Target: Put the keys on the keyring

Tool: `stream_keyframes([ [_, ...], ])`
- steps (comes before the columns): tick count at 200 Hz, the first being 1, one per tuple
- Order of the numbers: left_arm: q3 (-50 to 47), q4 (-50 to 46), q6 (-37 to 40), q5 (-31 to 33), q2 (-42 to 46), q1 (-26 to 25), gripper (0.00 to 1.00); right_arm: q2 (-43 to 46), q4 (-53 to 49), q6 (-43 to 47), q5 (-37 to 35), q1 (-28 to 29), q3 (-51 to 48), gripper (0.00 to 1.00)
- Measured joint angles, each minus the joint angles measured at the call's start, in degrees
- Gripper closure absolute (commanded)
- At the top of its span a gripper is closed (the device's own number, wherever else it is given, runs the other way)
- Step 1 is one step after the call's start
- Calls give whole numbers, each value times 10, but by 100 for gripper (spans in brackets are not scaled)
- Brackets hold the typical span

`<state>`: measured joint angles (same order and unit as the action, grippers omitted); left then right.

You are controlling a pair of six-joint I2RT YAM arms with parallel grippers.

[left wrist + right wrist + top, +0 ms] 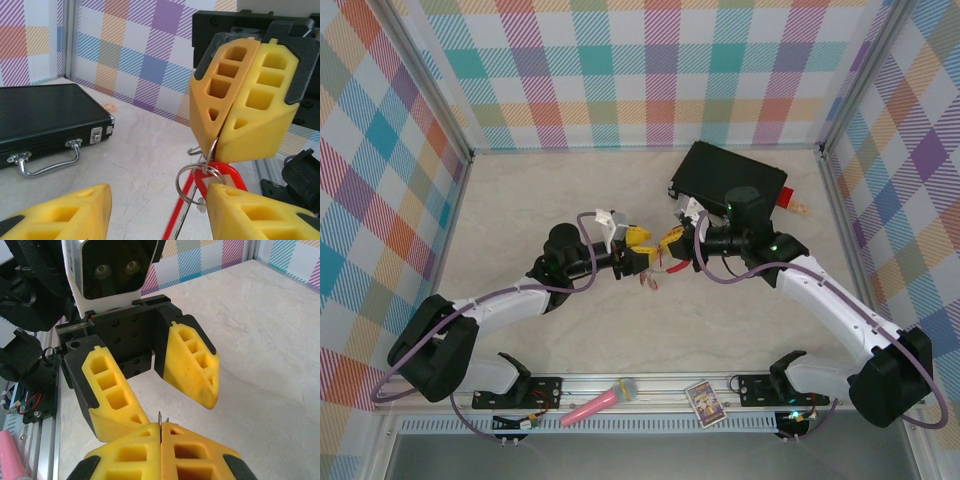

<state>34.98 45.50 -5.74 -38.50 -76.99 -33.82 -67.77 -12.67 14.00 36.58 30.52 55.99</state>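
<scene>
Right gripper [217, 142]: clenched, its yellow fingers pressed flat together in the upper right of the left wrist view. It pinches a thin wire of the keyring [177, 184].
Keyring: a grey metal loop that hangs just under the right gripper's tips, lower middle of the left wrist view. A red curved part touches it on its right side.
Keys [650, 277]: small reddish pieces just below the point where the two grippers meet, centre of the top view. I cannot tell if they are already on the ring.
Left gripper [172, 407]: half open and closing, with the keyring at its fingertips. It faces the right gripper closely.
Wire ends: two thin metal tips stand out of the closed right fingers [135, 450], bottom middle of the right wrist view.
Case [730, 180]: black, closed, lying on the table [520, 220], upper right of centre in the top view.
Red block [786, 199]: just right of the case.
Microphone [600, 400]: pink, on the rail at the bottom centre.
</scene>
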Motion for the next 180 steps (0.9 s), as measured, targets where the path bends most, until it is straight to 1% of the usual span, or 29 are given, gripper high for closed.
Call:
stream_keyframes([
  [44,-17,3,-9,0,23,0,51,0,2,0,17,-2,0,100],
  [78,-19,3,-10,0,24,-3,52,0,2,0,30,-3,-1,100],
  [138,-20,-9,-8,5,24,-46,55,0,2,-2,43,-6,-1,100],
  [180,-31,-23,-2,22,34,-58,56,0,4,-2,53,-6,-3,100],
])
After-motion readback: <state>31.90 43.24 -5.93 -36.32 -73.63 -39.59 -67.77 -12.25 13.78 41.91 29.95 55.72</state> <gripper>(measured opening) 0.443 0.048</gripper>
